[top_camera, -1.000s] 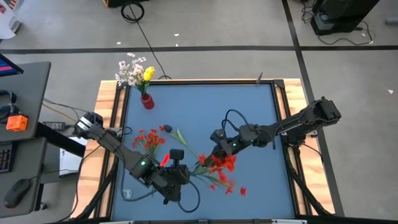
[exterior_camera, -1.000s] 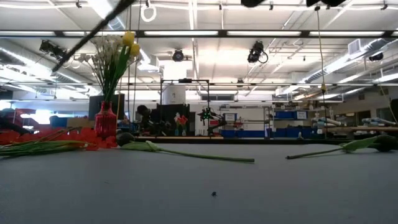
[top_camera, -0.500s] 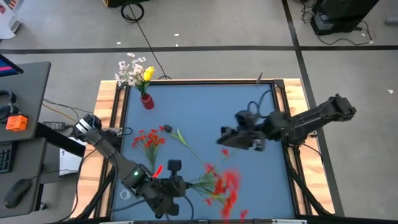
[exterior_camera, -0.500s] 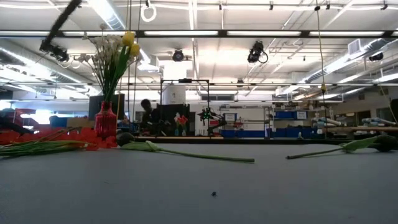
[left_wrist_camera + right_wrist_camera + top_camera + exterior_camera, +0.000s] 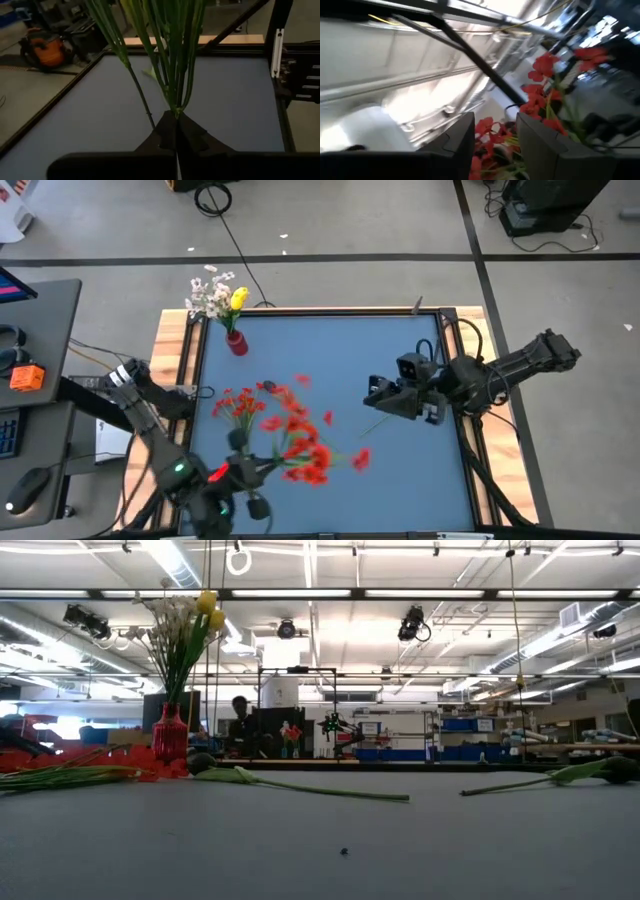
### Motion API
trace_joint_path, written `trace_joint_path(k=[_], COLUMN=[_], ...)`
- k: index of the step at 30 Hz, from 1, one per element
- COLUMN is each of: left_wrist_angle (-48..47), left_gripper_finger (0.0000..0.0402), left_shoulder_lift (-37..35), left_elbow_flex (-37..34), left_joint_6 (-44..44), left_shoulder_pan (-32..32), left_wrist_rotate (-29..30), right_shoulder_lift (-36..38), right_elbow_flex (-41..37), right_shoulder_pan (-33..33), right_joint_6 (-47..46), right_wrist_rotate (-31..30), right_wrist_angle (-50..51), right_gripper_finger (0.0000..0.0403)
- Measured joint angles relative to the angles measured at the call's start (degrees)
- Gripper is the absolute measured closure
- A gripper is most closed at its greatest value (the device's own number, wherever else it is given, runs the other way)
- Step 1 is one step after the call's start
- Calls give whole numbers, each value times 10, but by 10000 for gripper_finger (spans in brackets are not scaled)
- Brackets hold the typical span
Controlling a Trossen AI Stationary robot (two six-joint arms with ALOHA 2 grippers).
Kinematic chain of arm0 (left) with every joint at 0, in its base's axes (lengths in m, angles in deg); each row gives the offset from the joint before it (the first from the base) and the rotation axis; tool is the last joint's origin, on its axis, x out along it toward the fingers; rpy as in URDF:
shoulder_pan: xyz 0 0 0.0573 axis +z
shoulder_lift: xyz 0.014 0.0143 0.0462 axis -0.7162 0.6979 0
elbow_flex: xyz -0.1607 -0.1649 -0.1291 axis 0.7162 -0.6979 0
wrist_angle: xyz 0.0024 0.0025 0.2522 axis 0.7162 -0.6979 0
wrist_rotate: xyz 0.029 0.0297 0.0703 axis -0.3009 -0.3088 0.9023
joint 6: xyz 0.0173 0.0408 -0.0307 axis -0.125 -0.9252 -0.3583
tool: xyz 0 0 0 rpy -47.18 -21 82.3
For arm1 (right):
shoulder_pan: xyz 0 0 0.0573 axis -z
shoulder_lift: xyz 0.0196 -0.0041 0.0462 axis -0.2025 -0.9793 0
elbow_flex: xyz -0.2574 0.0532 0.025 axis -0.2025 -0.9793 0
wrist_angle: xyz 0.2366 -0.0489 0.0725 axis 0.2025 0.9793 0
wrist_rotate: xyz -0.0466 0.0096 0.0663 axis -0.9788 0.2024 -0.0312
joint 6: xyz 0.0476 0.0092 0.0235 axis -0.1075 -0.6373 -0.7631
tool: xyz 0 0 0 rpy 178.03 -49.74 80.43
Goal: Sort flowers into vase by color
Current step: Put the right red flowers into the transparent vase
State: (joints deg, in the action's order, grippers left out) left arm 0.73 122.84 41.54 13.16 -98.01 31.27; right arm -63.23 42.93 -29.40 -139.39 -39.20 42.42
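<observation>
Gripping a bundle of red sprays (image 5: 300,445) by the green stems (image 5: 170,70), the left end effector (image 5: 176,131) is clamped tight on them, at the near left corner of the surface (image 5: 330,370), diagonally opposite nothing but well away from the vase (image 5: 237,342).

Risk, biggest first: the blossoms hang blurred and spread wide over the surface. My read is that a fast swing toward the vase could shed a stem or whip the heads into the loose flowers. The grip sits low on several stems at once; one could slip out of the pinch.

Next risk: the vase is narrow, short, and perched at the far left corner, right by the wooden frame (image 5: 190,330). It already carries white blossoms (image 5: 207,295) and a yellow tulip (image 5: 238,299). Pushing a whole bundle in could tip it or foul on those stems. Red going in with white and yellow would also break the colour sort, as I judge it.

Around: another red spray (image 5: 238,404) lies flat between vase and bundle, a dark-budded stem (image 5: 268,387) just beside it. Both lie near the straight path to the vase.

Right end effector (image 5: 378,396) hovers over the right side, far from the vase, fingers parted and holding nothing. A stray green stem (image 5: 374,423) lies just below it.
</observation>
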Motion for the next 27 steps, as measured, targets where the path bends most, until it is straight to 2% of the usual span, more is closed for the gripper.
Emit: trace_joint_path(k=[6,11,20,24,27], left_wrist_angle=[-178,-299,-334,-345,-345], left_gripper_finger=[401,401,400,400,399], left_shoulder_lift=[-1,-19,-57,-52,-49], left_elbow_flex=[0,0,0,-12,-40], left_joint_6=[228,369,388,402,435], left_shoulder_pan=[-84,-158,-288,-310,-308], left_wrist_rotate=[67,102,119,165,157], right_shoulder_lift=[-11,-21,-78,-113,-133], right_elbow_flex=[0,0,0,0,0], right_shoulder_pan=[-29,-38,-58,-62,-62], right_joint_6=[34,-6,-123,-142,-146], right_wrist_rotate=[-77,-115,-176,-188,-190], right_wrist_angle=[20,72,102,82,55], right_gripper_finger=[249,249,249,249,249])
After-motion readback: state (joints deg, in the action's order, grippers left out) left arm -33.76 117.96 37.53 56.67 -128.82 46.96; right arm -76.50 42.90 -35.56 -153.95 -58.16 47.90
